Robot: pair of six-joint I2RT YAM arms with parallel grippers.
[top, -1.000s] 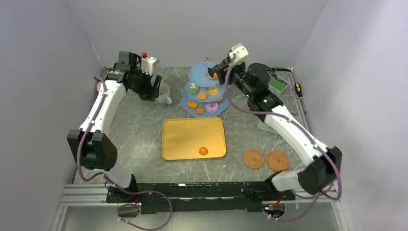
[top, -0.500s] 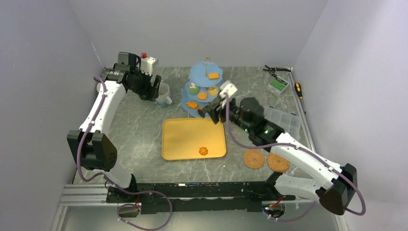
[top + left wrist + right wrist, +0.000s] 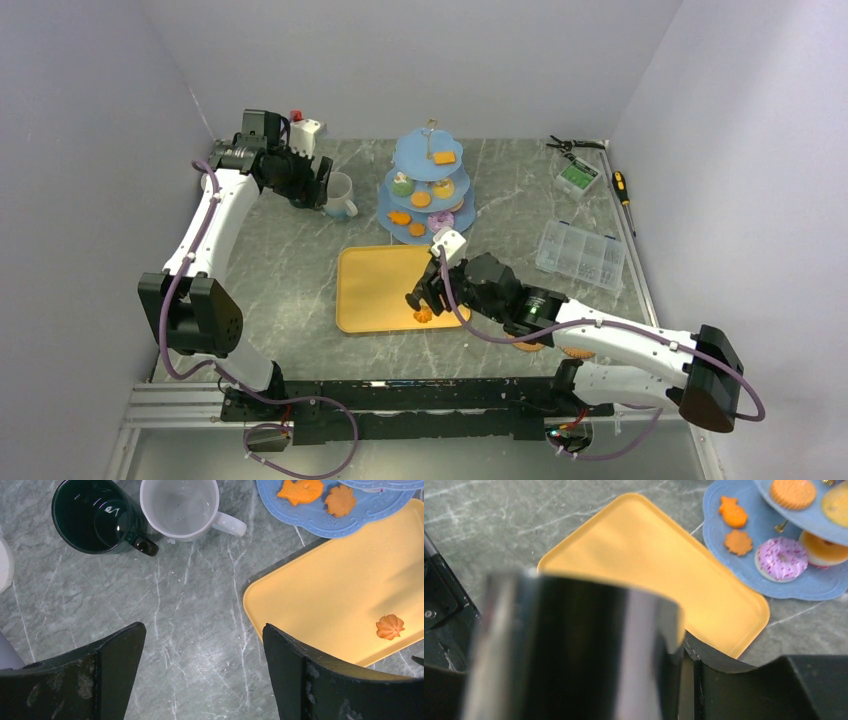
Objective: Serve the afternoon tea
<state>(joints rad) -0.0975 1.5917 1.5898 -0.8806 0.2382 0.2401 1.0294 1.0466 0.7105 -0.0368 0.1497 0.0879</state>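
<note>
Biscuit: lone orange biscuit [image 3: 423, 314] lies near the front edge of the yellow tray [image 3: 370, 285], right gripper [image 3: 420, 298] just above it.
Right claw: clamped on black tongs [image 3: 574, 645].
Left claw: left gripper [image 3: 200, 630] spread wide, empty, near white mug [image 3: 182, 505] and dark green mug [image 3: 90, 515].
Advice: straddle biscuit with level tong tips, squeeze gently, lift toward light-blue three-tier stand [image 3: 384, 212].
Hidden: tong tips blurred; contact with biscuit cannot be told.
</note>
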